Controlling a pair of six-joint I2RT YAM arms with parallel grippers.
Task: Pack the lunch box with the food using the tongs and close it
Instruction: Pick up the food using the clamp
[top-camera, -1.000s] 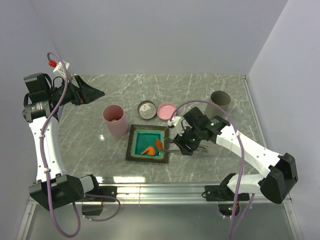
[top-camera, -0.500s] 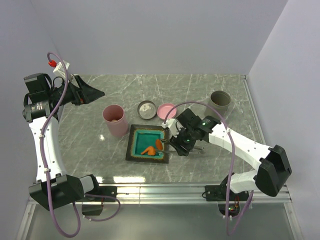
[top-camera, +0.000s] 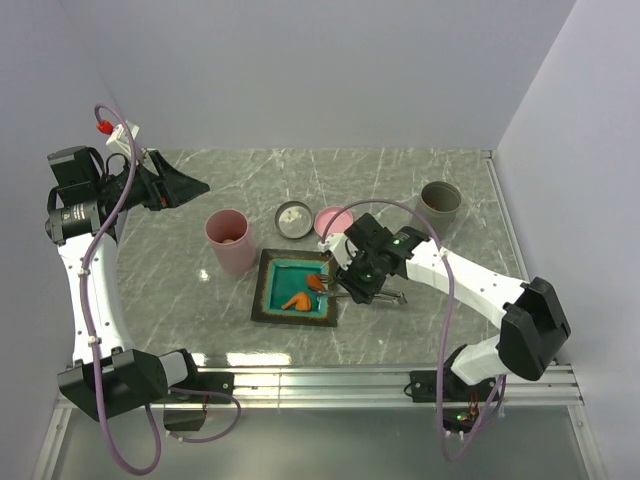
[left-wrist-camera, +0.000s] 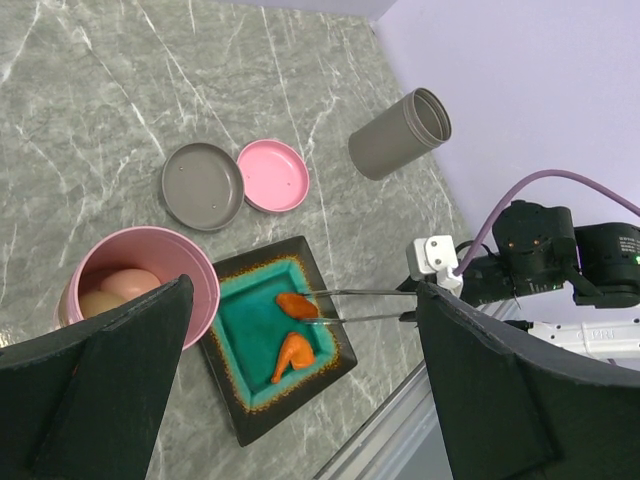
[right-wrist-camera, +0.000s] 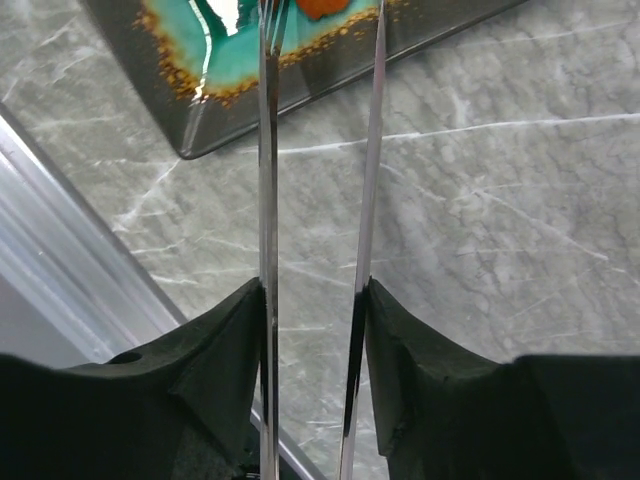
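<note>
Your left tool has not moved. It hangs spread wide over the far left of the worktop and holds nothing. The lunch box stands open just left of the plate, with two pale balls already inside. Its pink lid lies behind the plate.

The change is on the right. In the last second your right tool has travelled left and has narrowed on the tongs; its fingers press both arms from outside. The tips now stand on either side of the orange piece at the right of the plate. I judge that the pick-up of this piece is beginning, and a second orange piece waits nearer.

You cannot tell if the tips already touch the piece. The right wrist view cuts it at the top edge, and the top view is too small. The bottom of the lunch box is hidden.
</note>
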